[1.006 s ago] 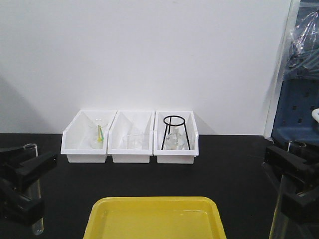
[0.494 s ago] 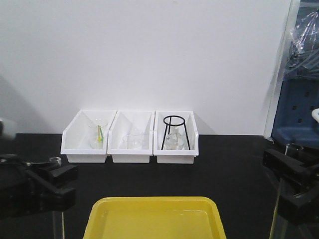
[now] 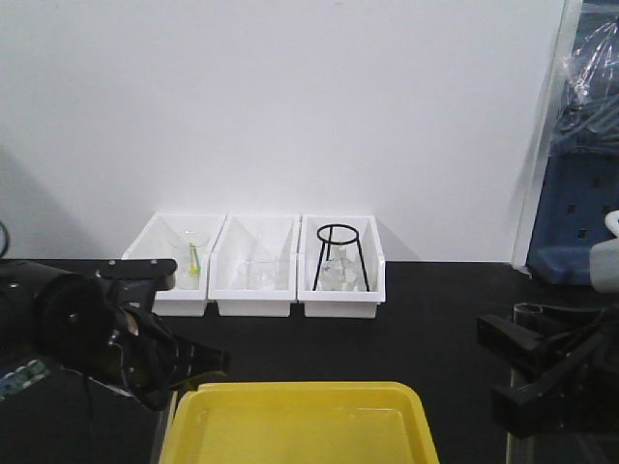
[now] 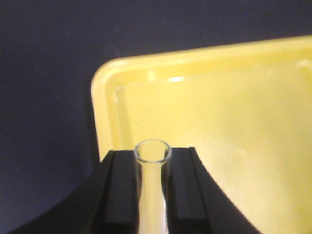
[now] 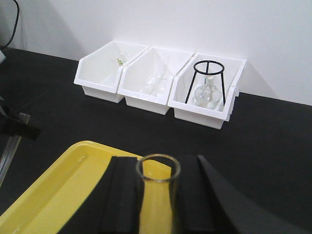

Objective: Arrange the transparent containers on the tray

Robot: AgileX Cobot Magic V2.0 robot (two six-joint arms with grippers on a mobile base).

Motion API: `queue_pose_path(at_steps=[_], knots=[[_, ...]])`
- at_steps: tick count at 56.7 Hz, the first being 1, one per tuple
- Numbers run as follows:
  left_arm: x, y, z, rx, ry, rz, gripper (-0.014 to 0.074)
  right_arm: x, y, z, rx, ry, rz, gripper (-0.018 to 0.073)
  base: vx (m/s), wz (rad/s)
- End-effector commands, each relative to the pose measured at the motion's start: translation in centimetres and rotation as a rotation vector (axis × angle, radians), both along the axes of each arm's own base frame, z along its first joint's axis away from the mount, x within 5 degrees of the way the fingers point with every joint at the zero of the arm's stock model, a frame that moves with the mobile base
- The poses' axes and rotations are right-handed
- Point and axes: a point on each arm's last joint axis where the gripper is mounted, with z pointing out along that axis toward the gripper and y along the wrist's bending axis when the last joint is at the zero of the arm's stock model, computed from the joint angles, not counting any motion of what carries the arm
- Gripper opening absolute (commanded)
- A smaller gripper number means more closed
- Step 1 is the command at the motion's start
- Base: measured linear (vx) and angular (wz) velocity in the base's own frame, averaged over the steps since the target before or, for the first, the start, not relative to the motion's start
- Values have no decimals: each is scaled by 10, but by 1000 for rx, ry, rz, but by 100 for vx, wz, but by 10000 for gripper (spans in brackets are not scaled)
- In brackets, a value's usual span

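**Item 1.** Left pincer: clamped on test tube 1, pads flanking it just under the open rim. It sits at the left corner of the yellow tray. I can't see the tube's lower end.

**Item 2.** Right pincer: clamped on test tube 2 the same way. In the front view it hangs over the black bench, just beside the tray's right edge.

**Item 3.** Tray: no glass in the part I can see.

**Item 4.** 3 white bins at the wall, holding small glassware and a ring stand. Not involved.

**Hazards, as I judge them:**
- Lowering tube 1 this close to the corner could knock its round bottom on the raised rim.
- Smooth glass may slide through the pads.
- A released tube may roll.
- 2 arms closing on 1 tray may collide.
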Motion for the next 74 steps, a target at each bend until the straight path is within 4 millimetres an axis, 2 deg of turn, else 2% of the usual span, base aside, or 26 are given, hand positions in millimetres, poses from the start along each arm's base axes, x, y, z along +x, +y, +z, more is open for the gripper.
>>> queue_pose_path(at_steps=[1,13,31,39,49,58,66,73,74], knots=[[12,-7,10,-53,-37,-29,-3,0,0,19,44,-110,9,-11,0,0],[34,-17,-25,-67,61,-17,-3,0,0,19,40,-112,9,-11,0,0],[49,-23,-67,-79,122,43,24,0,0,19,42,-112,9,-11,0,0],[53,-23,-82,-64,147,44,106,0,0,19,42,-112,9,-11,0,0],[55,-24,-90,-60,160,51,283,0,0,19,42,-112,9,-11,0,0],[56,-24,-88,-71,156,70,400,0,0,19,42,-112,9,-11,0,0],[61,-26,-74,-73,136,60,426,4,2,15,38,-97,10,-11,0,0],[67,-28,-43,-63,102,30,425,16,9,4,51,-31,6,-11,0,0],[70,-28,-14,-57,50,16,425,26,15,-7,76,34,0,-11,0,0]])
